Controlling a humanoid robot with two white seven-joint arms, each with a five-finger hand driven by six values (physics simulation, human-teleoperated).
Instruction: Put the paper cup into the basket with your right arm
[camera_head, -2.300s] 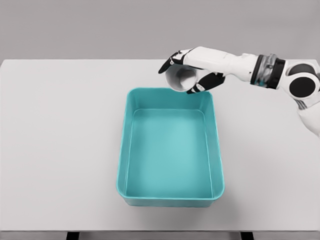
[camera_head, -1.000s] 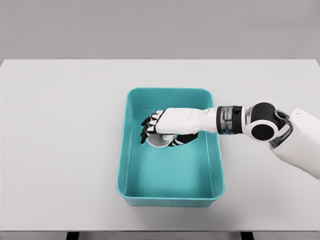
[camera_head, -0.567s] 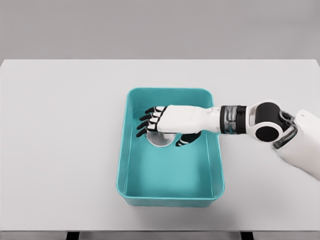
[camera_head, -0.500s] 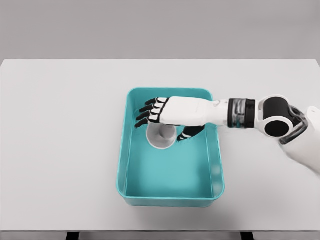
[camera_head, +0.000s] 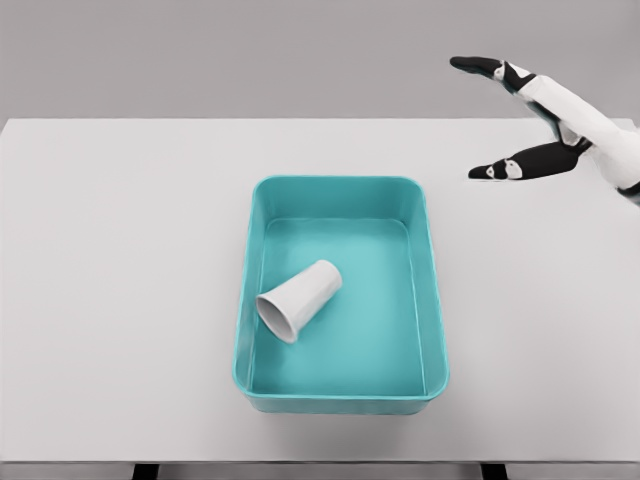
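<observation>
Paper cup (camera_head: 299, 300) in basket (camera_head: 432, 300); right hand (camera_head: 560, 120) raised, fingers (camera_head: 480, 65) spread.

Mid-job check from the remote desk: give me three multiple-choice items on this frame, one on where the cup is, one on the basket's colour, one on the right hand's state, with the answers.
1. Where is the white paper cup?
A. On the table left of the basket
B. Inside the basket, on its floor
C. In the right hand

2. What colour is the rectangular plastic basket?
A. Teal
B. Red
C. Yellow

3. How is the right hand?
A. Closed on the cup
B. Resting on the basket rim
C. Open, empty, over the white table right of the basket

Answers: 1 B, the cup lies on its side within the basket walls. 2 A, the walls and floor are teal. 3 C, its fingers are spread and hold nothing.
</observation>
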